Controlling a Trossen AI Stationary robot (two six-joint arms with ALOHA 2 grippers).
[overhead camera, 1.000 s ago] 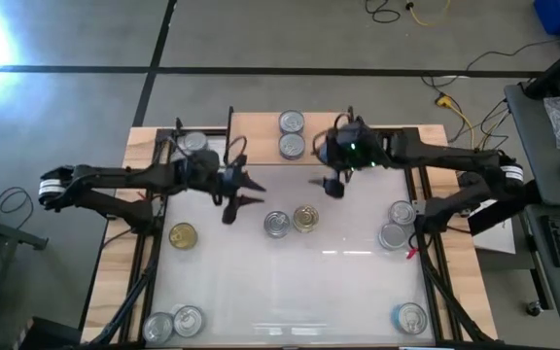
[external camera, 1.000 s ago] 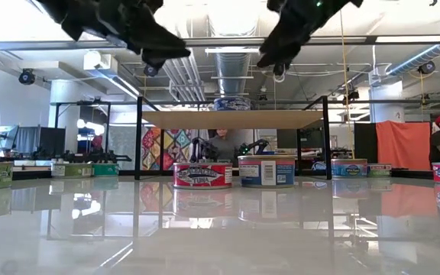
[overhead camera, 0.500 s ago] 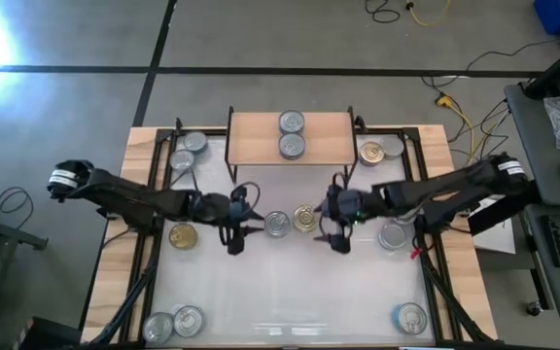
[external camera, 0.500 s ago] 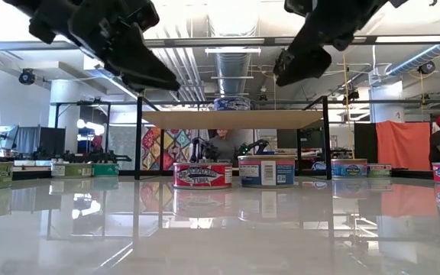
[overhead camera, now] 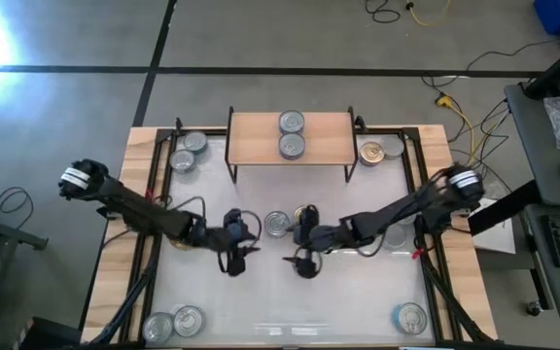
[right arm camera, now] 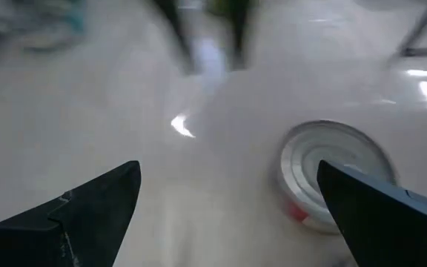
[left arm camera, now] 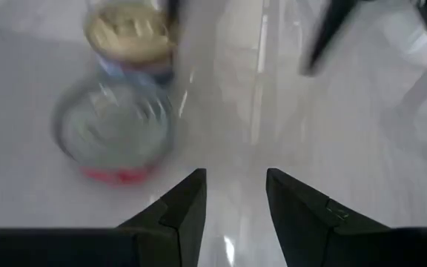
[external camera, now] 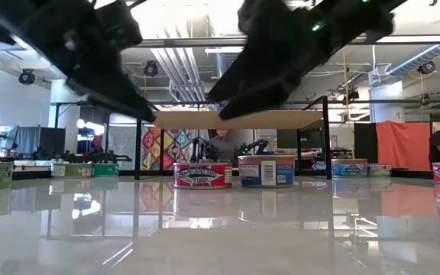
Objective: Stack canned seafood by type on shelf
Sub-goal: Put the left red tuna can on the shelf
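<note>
The right gripper (overhead camera: 301, 261) hangs with its fingers spread wide and empty, low over the white table (overhead camera: 358, 292), just near-side of the pair of tins in the middle. The left gripper (overhead camera: 235, 255) sits beside it, its fingers (left arm camera: 184, 211) parted only narrowly, holding nothing. Between and just beyond them stand a silver-topped tin with a red side (overhead camera: 277, 224) and a gold-topped tin (overhead camera: 306, 218), touching or nearly so.

To do this well, I'd say each gripper should centre over one tin, straddle it squarely, and avoid nudging its neighbour.

The shelf (overhead camera: 261, 141) at the far edge already carries two silver tins (overhead camera: 291, 134). From above, the right arm partly covers the gold tin, and both wrist views are too smeared to read labels.
</note>
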